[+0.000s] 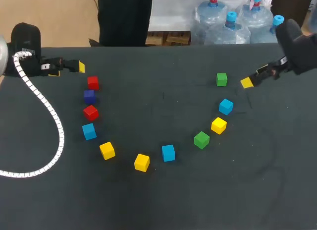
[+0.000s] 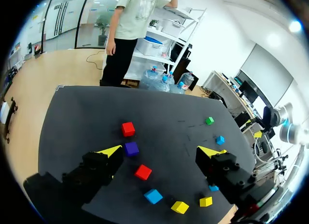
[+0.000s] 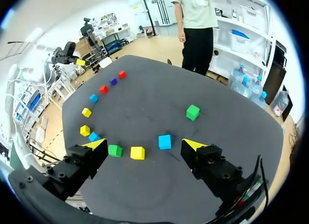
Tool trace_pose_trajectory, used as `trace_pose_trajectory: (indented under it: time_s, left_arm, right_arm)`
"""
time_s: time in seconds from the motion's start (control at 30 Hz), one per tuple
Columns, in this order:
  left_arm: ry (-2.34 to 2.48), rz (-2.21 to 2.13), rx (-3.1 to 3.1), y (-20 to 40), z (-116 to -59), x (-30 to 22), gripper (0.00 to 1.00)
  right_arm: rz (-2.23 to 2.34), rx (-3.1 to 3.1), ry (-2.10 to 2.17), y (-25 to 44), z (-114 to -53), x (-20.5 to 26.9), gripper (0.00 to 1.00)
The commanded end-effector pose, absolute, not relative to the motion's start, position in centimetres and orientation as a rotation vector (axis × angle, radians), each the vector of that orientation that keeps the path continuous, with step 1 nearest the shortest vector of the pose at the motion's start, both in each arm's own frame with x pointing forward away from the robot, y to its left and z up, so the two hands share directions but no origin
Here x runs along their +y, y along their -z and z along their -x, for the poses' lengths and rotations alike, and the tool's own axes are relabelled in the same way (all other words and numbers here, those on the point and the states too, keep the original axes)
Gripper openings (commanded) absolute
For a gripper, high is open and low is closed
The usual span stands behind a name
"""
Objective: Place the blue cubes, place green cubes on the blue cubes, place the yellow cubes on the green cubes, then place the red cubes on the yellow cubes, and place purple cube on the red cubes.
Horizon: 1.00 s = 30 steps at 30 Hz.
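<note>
overhead we are seeing the blue cubes [image 1: 168,152] lying unstacked along an arc on the table [image 1: 158,205] — at the left wrist our left gripper [image 2: 161,151] is gaping empty, at the right wrist our right gripper [image 3: 145,145] likewise, probably leaving the arc reachable.

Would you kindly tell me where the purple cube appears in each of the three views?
Head view: the purple cube sits on the left, near the upper end of the arc of cubes.
Left wrist view: it lies just ahead of the open left claw.
Right wrist view: it lies far ahead of the open right claw.
Shared landmark: the two red cubes flanking it in every view.
</note>
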<state>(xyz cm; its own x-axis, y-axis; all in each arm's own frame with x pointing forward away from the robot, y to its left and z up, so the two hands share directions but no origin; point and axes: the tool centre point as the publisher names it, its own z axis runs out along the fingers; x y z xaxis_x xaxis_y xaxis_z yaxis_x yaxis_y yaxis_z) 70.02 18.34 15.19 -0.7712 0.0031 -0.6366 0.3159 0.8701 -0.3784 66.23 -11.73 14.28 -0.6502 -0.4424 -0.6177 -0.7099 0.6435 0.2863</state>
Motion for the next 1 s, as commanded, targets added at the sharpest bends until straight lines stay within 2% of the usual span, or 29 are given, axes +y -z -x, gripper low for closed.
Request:
trace_pose_trajectory:
  time_s: [0.03, 0.2, 0.5, 0.7, 1.0]
  left_arm:
    - [0.633, -0.232, 2.378, -15.1, -70.0, 18.5, 1.00]
    - [0.633, -0.232, 2.378, -15.1, -70.0, 18.5, 1.00]
    - [0.633, -0.232, 2.378, -15.1, -70.0, 18.5, 1.00]
    - [0.633, -0.232, 2.378, -15.1, -70.0, 18.5, 1.00]
    - [0.633, -0.232, 2.378, -15.1, -70.0, 18.5, 1.00]
  right_arm:
    - [0.914, 2.354, -0.753, -14.2, -66.5, -11.8, 1.00]
    - [1.044, 2.303, -0.733, -15.0, -66.6, -11.1, 1.00]
    - [1.658, 2.092, -0.660, -15.9, -65.6, -4.3, 1.00]
    - [2.117, 1.835, -0.653, -14.7, -62.7, -0.4, 1.00]
    - [2.452, 1.551, -0.688, -13.1, -59.5, 2.2, 1.00]
